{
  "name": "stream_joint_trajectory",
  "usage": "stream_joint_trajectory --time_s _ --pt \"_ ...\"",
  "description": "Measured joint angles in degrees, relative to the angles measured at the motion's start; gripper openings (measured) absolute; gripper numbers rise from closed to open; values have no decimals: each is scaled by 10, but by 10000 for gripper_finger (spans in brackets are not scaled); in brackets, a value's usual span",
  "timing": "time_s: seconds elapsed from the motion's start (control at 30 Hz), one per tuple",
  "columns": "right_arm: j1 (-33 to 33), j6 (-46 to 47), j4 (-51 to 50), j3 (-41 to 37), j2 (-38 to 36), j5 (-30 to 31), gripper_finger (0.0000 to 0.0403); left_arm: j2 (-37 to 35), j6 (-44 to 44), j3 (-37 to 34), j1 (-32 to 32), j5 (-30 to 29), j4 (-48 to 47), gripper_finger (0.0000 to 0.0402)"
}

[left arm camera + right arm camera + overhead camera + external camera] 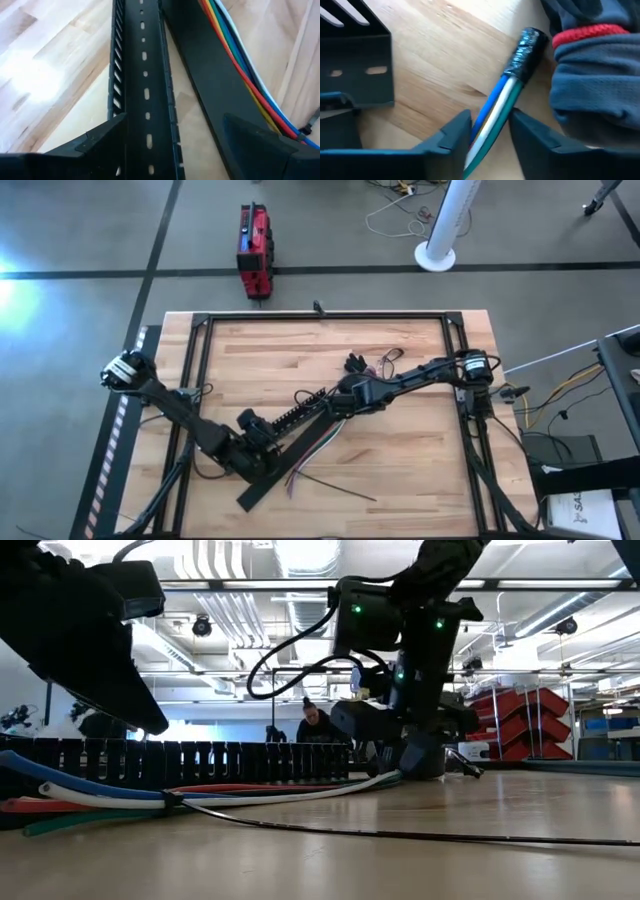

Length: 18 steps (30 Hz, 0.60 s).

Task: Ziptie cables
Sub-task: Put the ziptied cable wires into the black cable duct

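The cables (315, 445), a bundle of coloured wires, lie on the wooden table beside a black slotted duct (295, 417). Their taped end (527, 45) points past my right gripper (491, 132), which is shut on the bundle close behind that end. The ziptie (420, 835), a thin dark strap, lies along the table, and one end meets the bundle at a small head (307, 127). My left gripper (255, 442) hovers open over the duct (145, 75), its fingers astride it and a little above it. My right gripper pinches the cables (492, 112) between its two fingers, a short way behind the taped end. The fingers slant down from the table's right side and lie across the bundle. The taped end sticks out beyond the fingers, and the rest trails along the table (250, 795).
A flat black duct lid (275, 475) lies slanted next to the duct, under part of the cables. A grey glove with a red band (595, 75) lies close to my right gripper. A black frame (320, 317) borders the table. A person (318, 725) sits far behind.
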Motion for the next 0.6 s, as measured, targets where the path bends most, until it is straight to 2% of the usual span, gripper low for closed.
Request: stream_joint_trajectory --time_s 0.17,0.2,0.37,0.6 --pt "0 -17 7 0 1 22 25 7 4 0 0 -23 0 307" --pt "0 -21 6 0 1 29 16 7 5 0 0 -26 1 307" --pt "10 -35 -17 0 -11 69 17 7 10 0 0 -37 3 307" --pt "58 -42 -44 28 -77 126 7 7 11 0 0 -71 8 307"
